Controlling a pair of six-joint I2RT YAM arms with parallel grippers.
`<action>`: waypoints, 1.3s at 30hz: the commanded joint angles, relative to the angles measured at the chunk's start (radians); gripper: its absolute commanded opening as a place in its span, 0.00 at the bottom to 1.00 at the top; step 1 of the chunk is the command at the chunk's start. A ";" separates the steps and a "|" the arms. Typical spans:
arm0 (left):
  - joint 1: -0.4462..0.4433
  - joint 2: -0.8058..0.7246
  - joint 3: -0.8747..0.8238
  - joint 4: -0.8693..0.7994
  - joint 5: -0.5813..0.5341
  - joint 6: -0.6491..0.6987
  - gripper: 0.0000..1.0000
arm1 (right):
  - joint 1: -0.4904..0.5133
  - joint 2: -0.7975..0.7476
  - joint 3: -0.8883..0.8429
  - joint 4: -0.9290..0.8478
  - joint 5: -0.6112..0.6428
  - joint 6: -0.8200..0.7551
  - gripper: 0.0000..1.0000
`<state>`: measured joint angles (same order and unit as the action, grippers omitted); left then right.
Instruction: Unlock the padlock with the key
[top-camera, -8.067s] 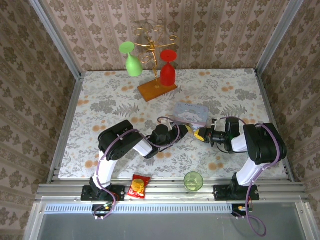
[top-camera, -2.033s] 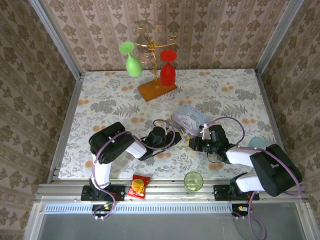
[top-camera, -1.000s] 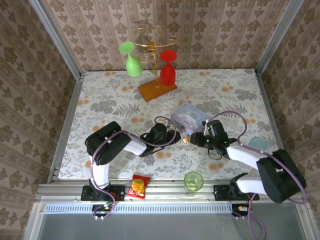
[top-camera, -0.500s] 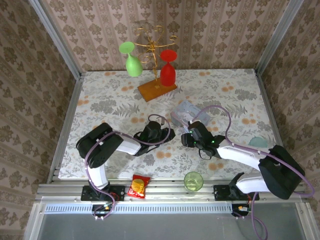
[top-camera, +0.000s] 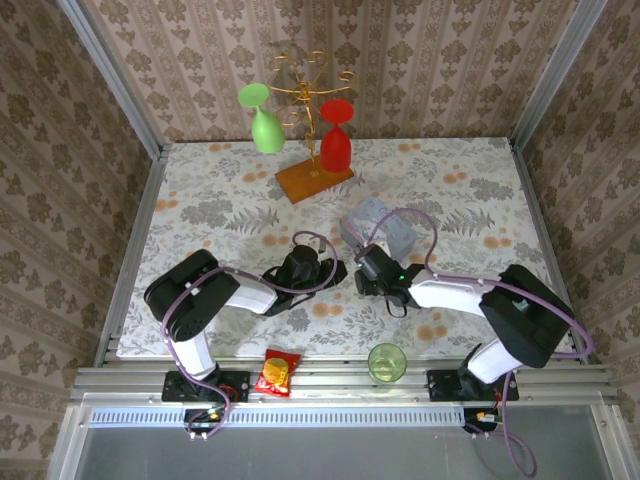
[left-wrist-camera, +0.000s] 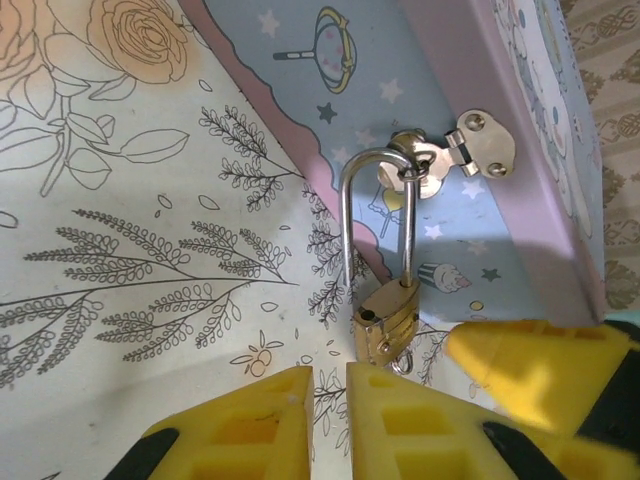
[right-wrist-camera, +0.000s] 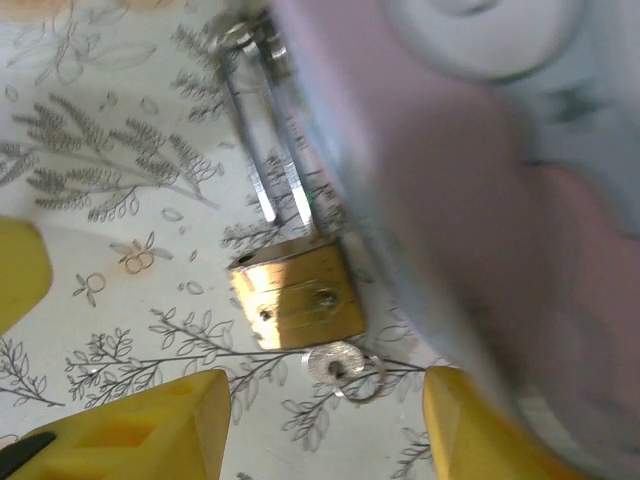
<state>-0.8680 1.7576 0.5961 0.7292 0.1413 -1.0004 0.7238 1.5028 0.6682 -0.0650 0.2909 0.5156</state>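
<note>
My left gripper (left-wrist-camera: 328, 385) has its yellow fingers drawn almost together, a thin slit of tablecloth (left-wrist-camera: 130, 250) showing between them and nothing in the slit. The padlock (left-wrist-camera: 385, 318) stands just ahead of the finger on that view's right, its brass body nearly touching the tip.

The left wrist camera gives the clearest look. The shackle (left-wrist-camera: 344, 230) is threaded through the hasp (left-wrist-camera: 470, 150) on the pale-blue tin (left-wrist-camera: 470, 60). One leg is seated in the body, while the other ends free just above it, so the lock hangs open. One of my right fingers (left-wrist-camera: 535, 360) juts in beside the padlock.

My right gripper (right-wrist-camera: 322, 390) is spread wide, gripping nothing. The brass body sits just ahead of the gap between its fingertips. From the right wrist the tin is a pinkish blur close on one side, and the hasp cannot be made out there. That camera does show better what hangs at the foot of the body: the key (right-wrist-camera: 335, 362), a round silvery head with a small ring. Its blade is hidden.

From above, both grippers meet nose to nose at the near corner of the tin. The padlock is too small to pick out there.
</note>
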 joint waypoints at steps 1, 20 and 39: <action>0.005 -0.061 0.030 -0.085 -0.022 0.087 0.17 | -0.063 -0.156 -0.103 0.086 -0.053 0.045 0.59; 0.062 -0.114 0.273 -0.385 -0.014 0.351 0.35 | -0.149 -0.436 -0.170 -0.089 -0.085 0.075 0.53; 0.085 -0.244 0.012 -0.309 -0.042 0.259 0.37 | 0.073 0.173 0.269 -0.291 0.235 0.068 0.68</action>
<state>-0.7898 1.5311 0.6319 0.3962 0.1074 -0.7124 0.7837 1.6520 0.9058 -0.2787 0.4290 0.5755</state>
